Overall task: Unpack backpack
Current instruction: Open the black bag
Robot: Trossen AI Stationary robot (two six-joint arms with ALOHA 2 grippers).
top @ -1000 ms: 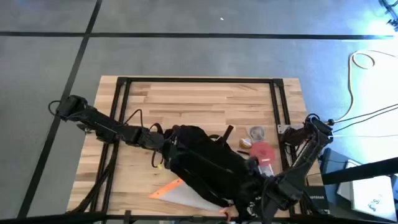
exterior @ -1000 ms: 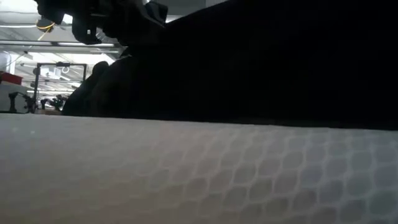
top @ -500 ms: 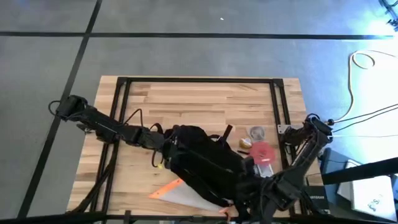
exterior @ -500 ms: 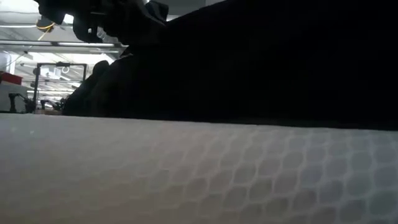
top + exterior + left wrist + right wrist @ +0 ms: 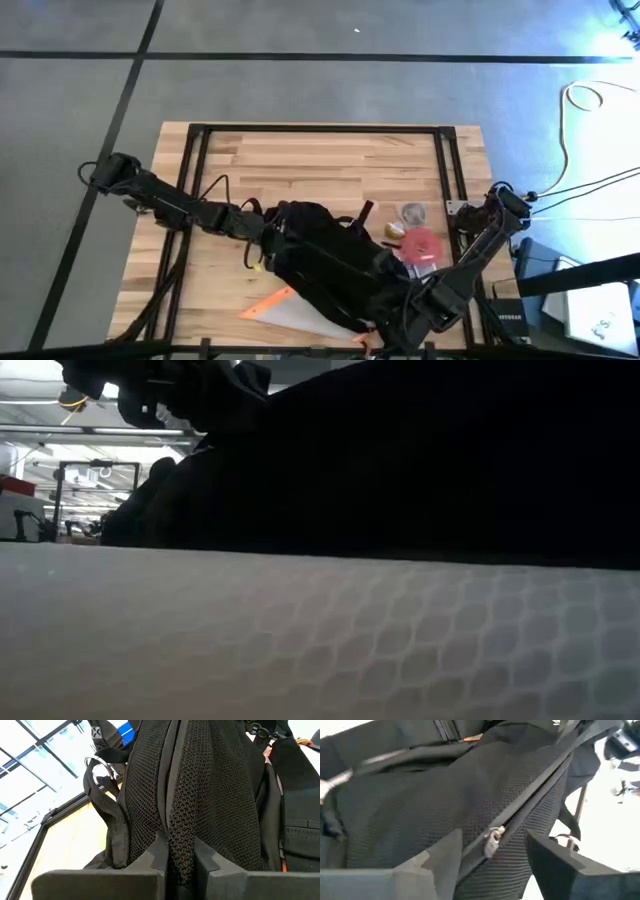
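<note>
Currently the backpack (image 5: 335, 270) lies on the wooden table (image 5: 320, 165), in the near half, slanting from centre toward the near right edge. Left gripper (image 5: 179, 857) is at the bag's left end, jaws closed, pinching a fold of black mesh fabric between its fingertips (image 5: 159, 851); in the high view the left gripper (image 5: 268, 235) sits right at the bag's edge with its arm stretched in from the table's left side. Right gripper (image 5: 492, 857) hovers over the bag's near right part, jaws apart, with a zipper line and its metal pull (image 5: 493, 839) between the fingers, not touching them. In the high view the right gripper (image 5: 415, 315) is low over the bag near the table's front edge. A pouch with orange trim (image 5: 290, 310) lies beside the bag at the near edge, partly under it. A red round item (image 5: 420, 245) and a small grey disc (image 5: 411, 212) lie just right of the bag. Low view is mostly blocked by the dark bag and a pale mesh surface.
</note>
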